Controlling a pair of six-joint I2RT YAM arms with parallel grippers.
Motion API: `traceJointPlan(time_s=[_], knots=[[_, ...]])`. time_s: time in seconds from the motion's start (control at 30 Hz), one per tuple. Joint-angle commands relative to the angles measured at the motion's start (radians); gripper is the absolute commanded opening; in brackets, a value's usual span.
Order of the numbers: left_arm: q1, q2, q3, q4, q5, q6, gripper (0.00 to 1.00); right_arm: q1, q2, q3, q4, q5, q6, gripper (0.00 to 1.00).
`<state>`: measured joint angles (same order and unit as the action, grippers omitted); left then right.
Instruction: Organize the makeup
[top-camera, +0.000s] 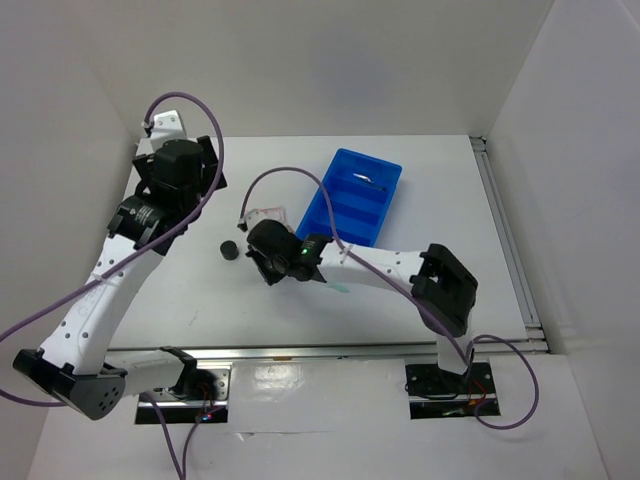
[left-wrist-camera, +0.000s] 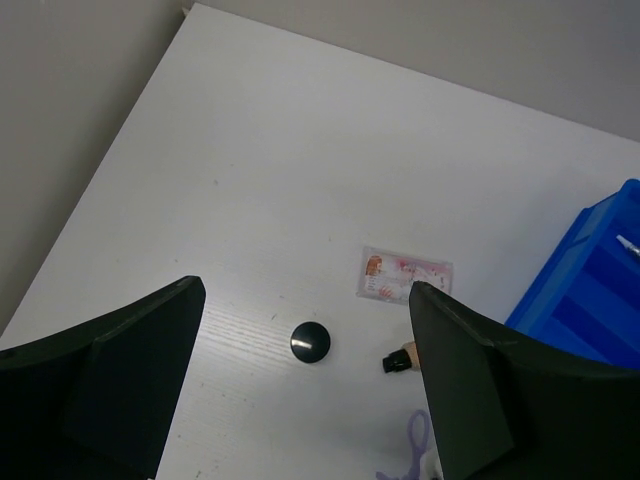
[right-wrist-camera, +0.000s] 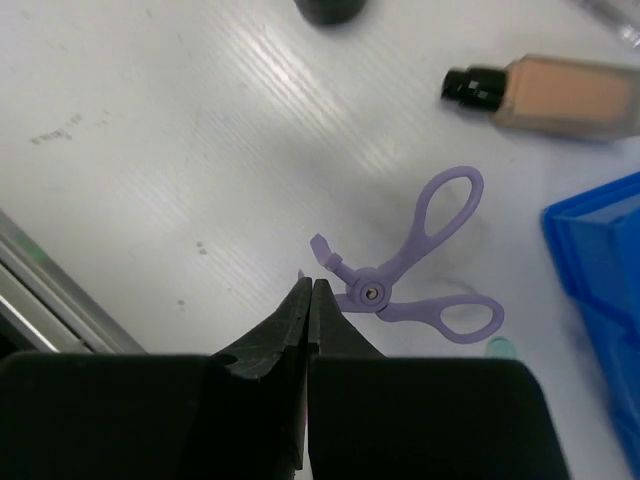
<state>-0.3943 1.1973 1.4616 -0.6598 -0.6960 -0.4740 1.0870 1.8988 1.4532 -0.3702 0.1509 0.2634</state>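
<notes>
Most of the makeup (top-camera: 230, 250) lies loose on the white table (top-camera: 420, 160), outside the blue divided plastic tray (top-camera: 352, 212). Your right gripper (right-wrist-camera: 308, 290), jaws pressed together, sits at nine o'clock of the thin purple scissor-shaped loop (right-wrist-camera: 410, 262), perhaps touching it. The tan tube with black tip (right-wrist-camera: 560, 95) lies at one o'clock. Your left gripper (left-wrist-camera: 308, 290) hangs spread wide above the black round pot (left-wrist-camera: 310, 342) and the pinkish flat packet (left-wrist-camera: 404, 274).
</notes>
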Motion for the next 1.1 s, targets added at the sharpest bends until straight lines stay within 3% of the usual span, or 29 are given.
traceJointPlan(time_s=[0.0, 0.23, 0.47, 0.8, 1.07], knots=[[-0.003, 0.007, 0.051, 0.02, -0.037, 0.014, 0.98, -0.009, -0.124, 0.091, -0.033, 0.058, -0.016, 0.0], [-0.003, 0.027, 0.088, 0.042, -0.057, 0.012, 0.98, -0.067, -0.188, 0.183, -0.094, 0.127, 0.037, 0.0], [0.026, 0.153, 0.18, -0.024, -0.016, -0.014, 0.98, -0.29, -0.169, 0.274, -0.173, 0.102, 0.132, 0.0], [0.026, 0.286, 0.103, -0.146, 0.283, -0.137, 0.96, -0.536, -0.046, 0.386, -0.268, 0.095, 0.272, 0.0], [0.026, 0.297, 0.006, -0.146, 0.256, -0.108, 0.96, -0.59, 0.057, 0.409, -0.245, 0.104, 0.405, 0.0]])
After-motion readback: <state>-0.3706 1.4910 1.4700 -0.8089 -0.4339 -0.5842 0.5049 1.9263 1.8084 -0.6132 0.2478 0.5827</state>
